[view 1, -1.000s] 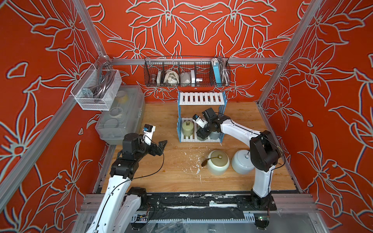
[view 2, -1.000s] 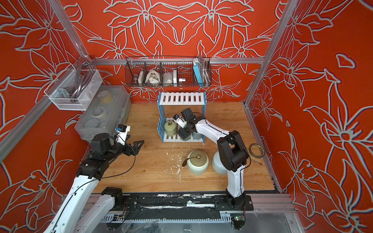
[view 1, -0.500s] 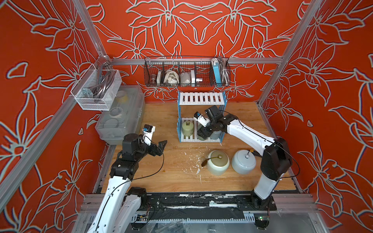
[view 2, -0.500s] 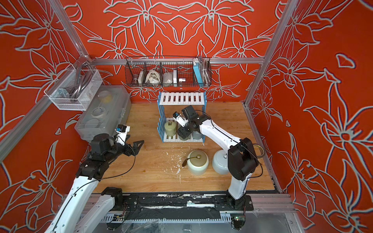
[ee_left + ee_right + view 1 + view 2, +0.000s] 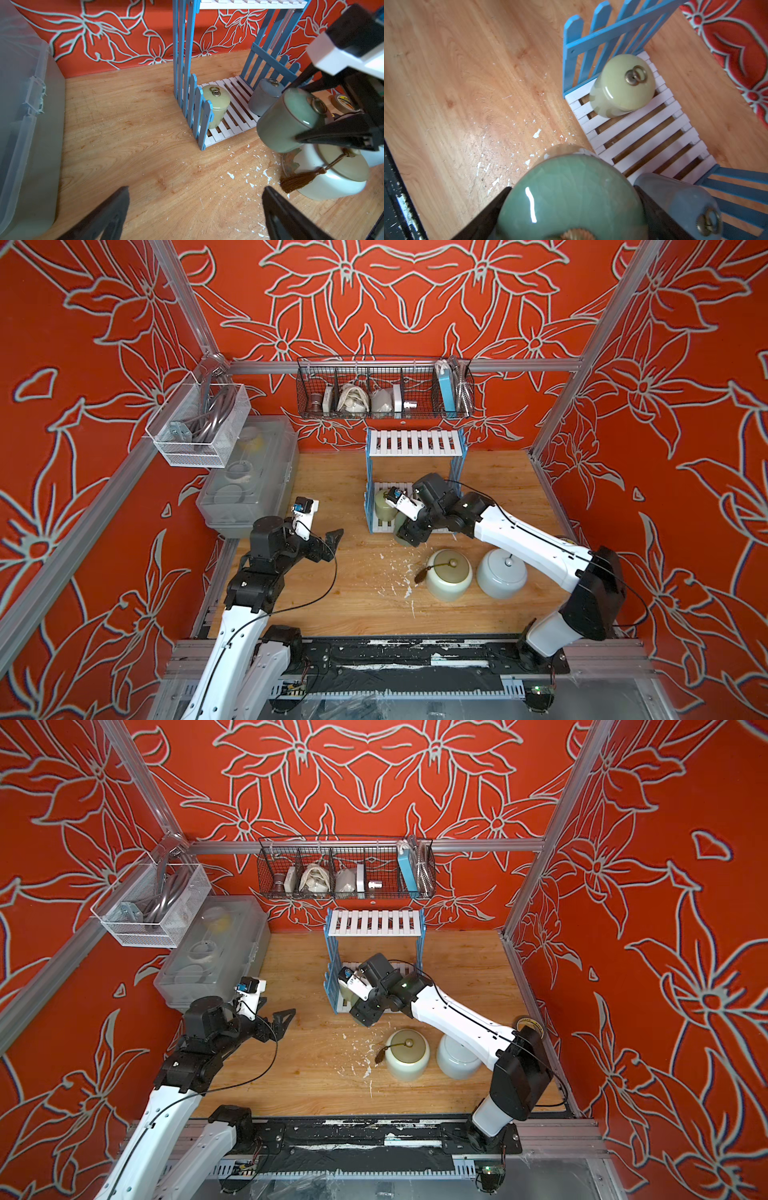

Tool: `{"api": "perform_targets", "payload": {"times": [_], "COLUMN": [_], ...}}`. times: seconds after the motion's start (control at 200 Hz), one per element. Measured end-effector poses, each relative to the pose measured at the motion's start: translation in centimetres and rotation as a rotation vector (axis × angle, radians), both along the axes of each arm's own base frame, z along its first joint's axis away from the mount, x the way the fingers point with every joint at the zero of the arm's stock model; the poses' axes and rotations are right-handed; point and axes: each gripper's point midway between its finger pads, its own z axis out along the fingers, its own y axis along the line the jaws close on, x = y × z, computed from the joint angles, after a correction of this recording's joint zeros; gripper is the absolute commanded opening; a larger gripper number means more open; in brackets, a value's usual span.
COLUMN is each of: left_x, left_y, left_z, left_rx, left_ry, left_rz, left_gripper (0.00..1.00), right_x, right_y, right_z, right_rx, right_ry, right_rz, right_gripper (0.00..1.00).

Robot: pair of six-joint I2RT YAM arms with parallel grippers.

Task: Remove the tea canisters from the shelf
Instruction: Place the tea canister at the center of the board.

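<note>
Right claw (image 5: pixel 571 209): pinching the green jar (image 5: pixel 286 120), with one black finger on each side.
Green jar: tilted, lid end toward the claw. Held just in front of the bottom tier, close to the cream jar (image 5: pixel 449 576).
Left claw (image 5: pixel 196 193): spread wide, holding nothing. Hanging over the desk (image 5: pixel 353 605), left of the shelf (image 5: pixel 415 443), not touching it.
Shelf: two tiers of white slats with blue fence sides. Standing on the desk near the back wall.
Olive jar (image 5: pixel 218 104): upright on the bottom tier at the left end, just beside the blue fence.
Blue-grey jar (image 5: pixel 264 97): upright on the bottom tier at the right end, just beside the green jar.
Cream jar: upright on the desk in front of the shelf. Brown tassel (image 5: pixel 297 182) hanging down its side.
White jar (image 5: pixel 500 578): upright on the desk, just to the right of the cream jar, partly under the right arm.
Desk: light wood, with small white flecks (image 5: pixel 230 175) in front of the shelf.
Clear box (image 5: pixel 249 477): on the left side of the desk, by the wall, lid on.
Black basket (image 5: pixel 386 393): hung on the back rail, above the shelf, full of small things.
White basket (image 5: pixel 199 427): hung on the left wall, above the clear box.
</note>
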Motion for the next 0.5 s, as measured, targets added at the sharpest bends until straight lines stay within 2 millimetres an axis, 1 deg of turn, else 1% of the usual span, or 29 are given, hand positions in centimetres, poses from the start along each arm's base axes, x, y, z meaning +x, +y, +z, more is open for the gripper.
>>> {"api": "perform_targets", "payload": {"times": [0.14,0.24,0.39,0.5], "left_x": [-0.1,-0.1,0.0,0.0], "left_y": [0.0,0.0,0.1,0.1], "left_z": [0.3,0.5,0.6,0.5], "left_rx": [-0.006,-0.01,-0.023,-0.026], "left_ry": [0.002,-0.003,0.002,0.004], "left_rz": [0.003,0.005,0.016,0.018], "left_gripper": [0.99,0.99,0.99,0.99], "right_x": [-2.0,-3.0,-3.9,-4.2], "right_y": [0.7,1.1,1.6,2.1], "right_z": [-1.6,-2.6,-3.7,-4.2], "right_rx": [-0.031,-0.038,-0.035,-0.034], "right_ry": [0.024,0.035,0.049,0.05], "right_rz": [0.03,0.05,0.057,0.065], "right_gripper": [0.48,0.48,0.48,0.48]}}
